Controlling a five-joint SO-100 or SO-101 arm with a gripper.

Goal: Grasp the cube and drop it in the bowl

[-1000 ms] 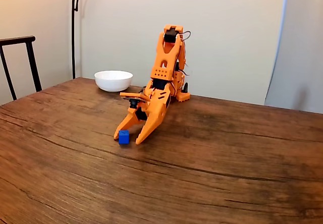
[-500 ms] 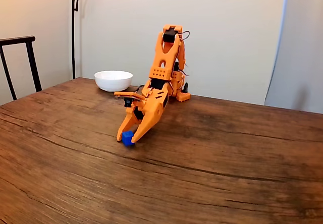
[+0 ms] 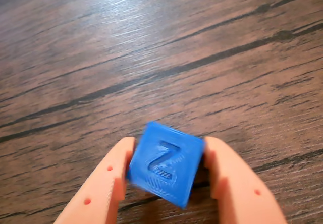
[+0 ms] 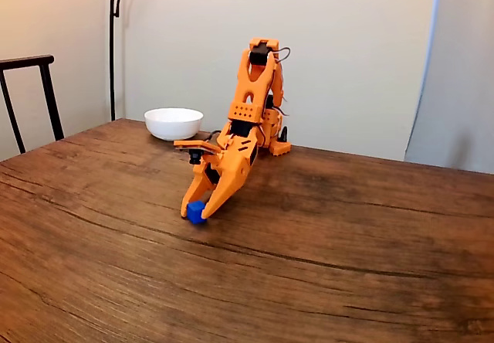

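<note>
A home room, likely a dining area, is suggested. A dark wood-grain surface (image 4: 324, 266) is seen against plain cream walls (image 4: 347, 49). A black chair back (image 4: 31, 100) stands at the left edge, a thin black floor-lamp pole (image 4: 113, 42) rises behind it, and a pale grey wall stands at the right.
</note>
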